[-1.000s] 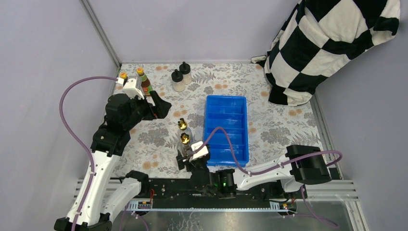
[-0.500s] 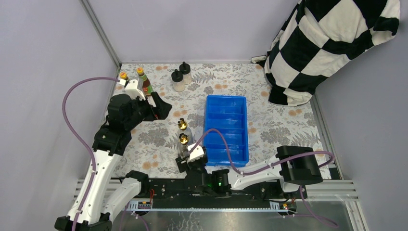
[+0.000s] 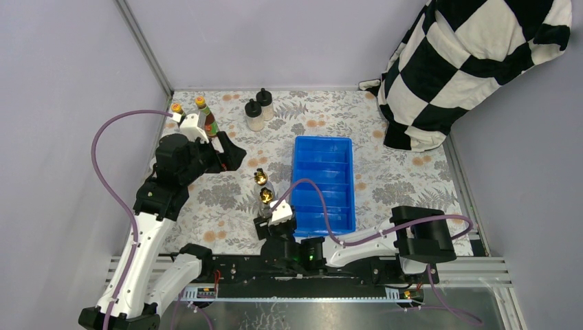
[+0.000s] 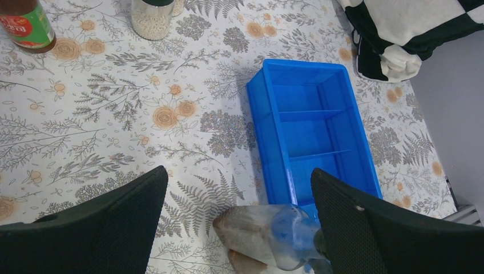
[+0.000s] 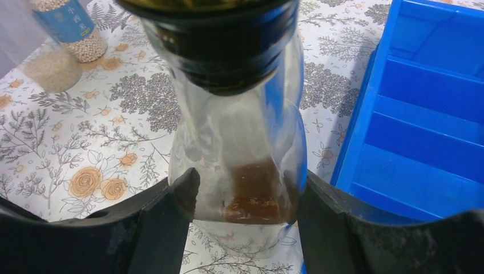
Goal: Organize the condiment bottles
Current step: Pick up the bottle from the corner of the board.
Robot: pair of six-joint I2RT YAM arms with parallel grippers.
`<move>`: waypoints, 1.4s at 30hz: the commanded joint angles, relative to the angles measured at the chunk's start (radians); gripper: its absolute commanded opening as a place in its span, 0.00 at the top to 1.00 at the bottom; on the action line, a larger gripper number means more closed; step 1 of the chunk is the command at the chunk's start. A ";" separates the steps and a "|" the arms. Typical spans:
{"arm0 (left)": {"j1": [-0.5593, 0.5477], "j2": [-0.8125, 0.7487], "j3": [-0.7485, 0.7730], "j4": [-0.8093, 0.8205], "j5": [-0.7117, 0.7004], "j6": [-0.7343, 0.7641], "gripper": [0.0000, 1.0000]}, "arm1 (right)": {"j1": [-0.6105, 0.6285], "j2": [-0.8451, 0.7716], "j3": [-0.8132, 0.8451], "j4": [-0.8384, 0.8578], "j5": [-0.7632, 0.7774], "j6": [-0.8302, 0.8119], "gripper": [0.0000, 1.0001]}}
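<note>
Main worry here: the right gripper [image 5: 245, 191] has its fingers low on either side of the near gold-spouted bottle [image 5: 237, 137]. There's no gap that I can see, but I can't tell if it's actually squeezing. Tall slick glass held that low could tip or slip on the lift, and its twin [image 3: 260, 177] stands just behind, easy to knock over. The blue tray [image 5: 371, 108] is right beside it. The left gripper [image 4: 238, 177] hangs wide open, holding nothing.

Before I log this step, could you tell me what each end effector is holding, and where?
The right end effector appears to grip the nearer clear bottle by its lower body; the left end effector, open, holds nothing.
</note>
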 commanded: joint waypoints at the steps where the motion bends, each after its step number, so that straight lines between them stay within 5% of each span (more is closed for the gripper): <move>1: -0.002 -0.008 -0.016 0.029 0.006 0.005 0.01 | -0.009 0.016 0.032 -0.037 0.042 0.053 0.36; 13: -0.002 -0.004 -0.019 0.031 0.004 0.003 0.01 | -0.006 -0.053 0.013 -0.130 0.043 0.085 0.63; 21: -0.002 -0.010 -0.038 0.043 0.001 -0.004 0.01 | 0.018 -0.084 0.090 -0.288 0.045 0.073 0.66; 42: -0.002 0.004 -0.029 0.047 -0.010 0.002 0.01 | 0.057 -0.192 0.183 -0.218 0.072 -0.112 0.66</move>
